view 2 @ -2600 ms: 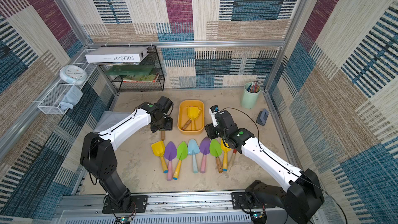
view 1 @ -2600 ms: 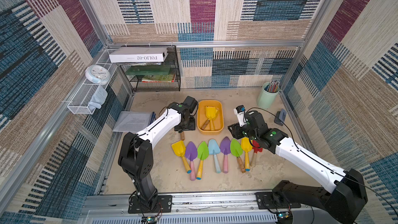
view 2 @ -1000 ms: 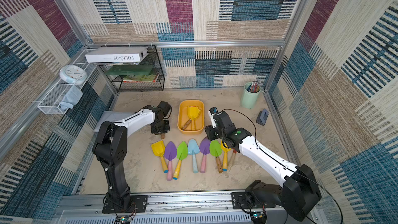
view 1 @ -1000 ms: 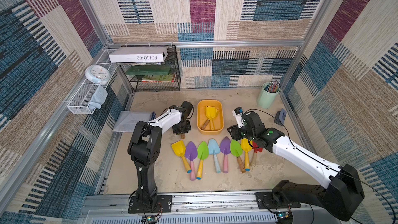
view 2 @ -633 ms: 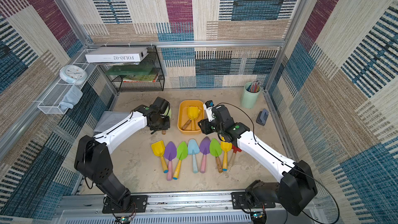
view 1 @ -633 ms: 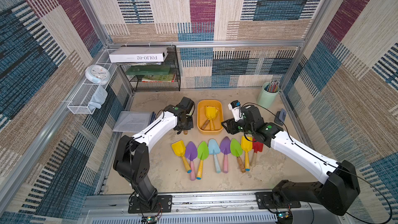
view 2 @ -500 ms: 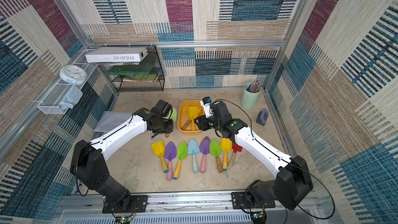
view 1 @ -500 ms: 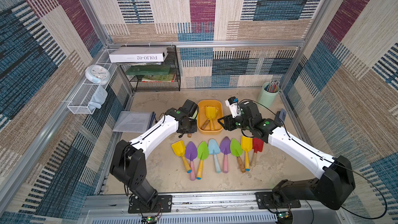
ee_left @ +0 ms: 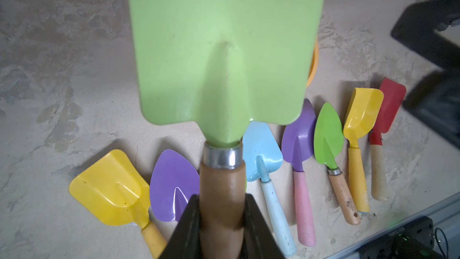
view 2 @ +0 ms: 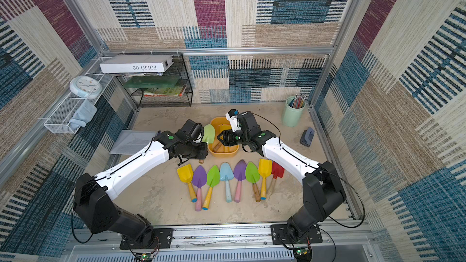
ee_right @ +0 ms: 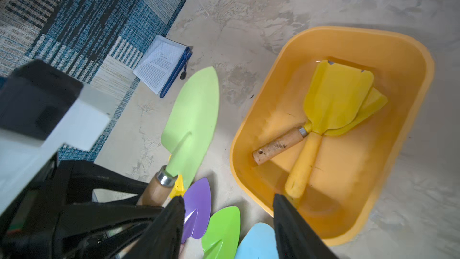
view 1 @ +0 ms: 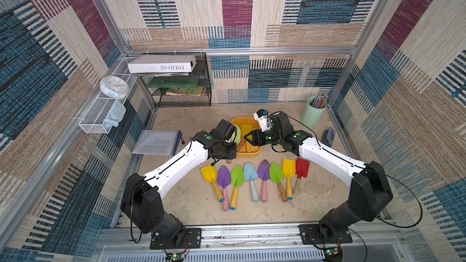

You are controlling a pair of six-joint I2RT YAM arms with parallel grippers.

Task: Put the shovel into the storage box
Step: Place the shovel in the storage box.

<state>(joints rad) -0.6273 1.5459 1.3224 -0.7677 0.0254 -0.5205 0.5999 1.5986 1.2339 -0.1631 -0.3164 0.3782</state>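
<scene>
So the left gripper is clamping onto the wooden handle of the pale green shovel, a bit below the metal collar, and it's holding the whole thing up off the table. The blade is pointing away from the robot and hanging just beside the storage box, on the box's left side. In both top views it's sitting right at the left rim. From the right wrist view, though, the blade is hanging over bare table next to the box, so it's not inside.

The right gripper is hovering over the end of the box nearest the robot. Its jaws are standing wide apart with nothing between them, so it's carrying nothing.

Inside the box, two yellow shovels are lying crossed. The one with the yellow handle is resting its blade on top of the one with the wooden handle, and both blades are pointing toward the far end of the box.

On the robot's side of the box, a row of eight shovels is lying flat on the table with blades toward the box. Going from the box's left to its right: yellow, purple, green, light blue, purple, green, yellow, red.
</scene>
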